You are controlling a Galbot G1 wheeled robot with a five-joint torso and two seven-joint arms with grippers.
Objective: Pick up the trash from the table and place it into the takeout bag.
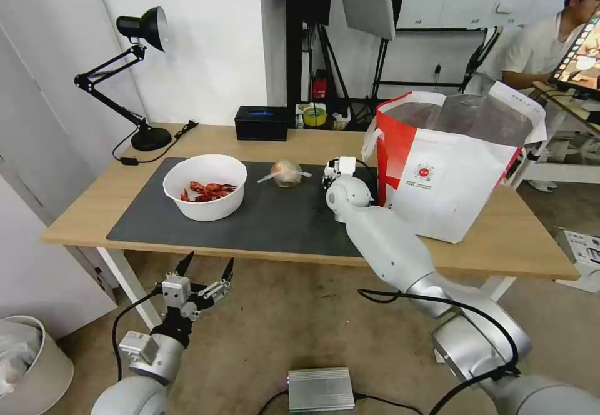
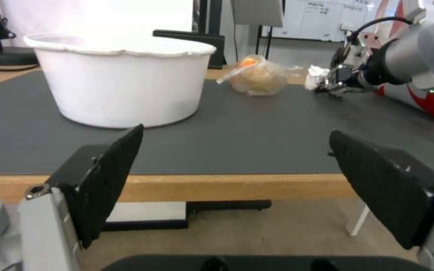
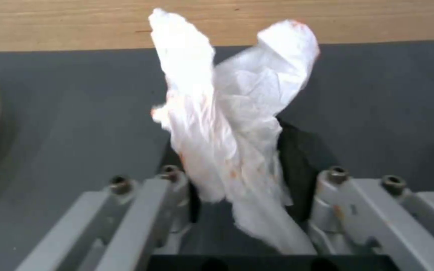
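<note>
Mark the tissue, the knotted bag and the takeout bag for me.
tissue (image 3: 227, 124): right wrist view, its crumpled middle, pinched in the right tool.
knotted bag (image 1: 287, 173): head view, its rounded body.
takeout bag (image 1: 450, 196): head view, its white front panel.

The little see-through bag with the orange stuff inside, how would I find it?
Look at the dark grey mat on the wooden table. Between the white bowl of red shells and the big takeout bag lies the little bag. It alone is clear, knotted and orange inside.
</note>
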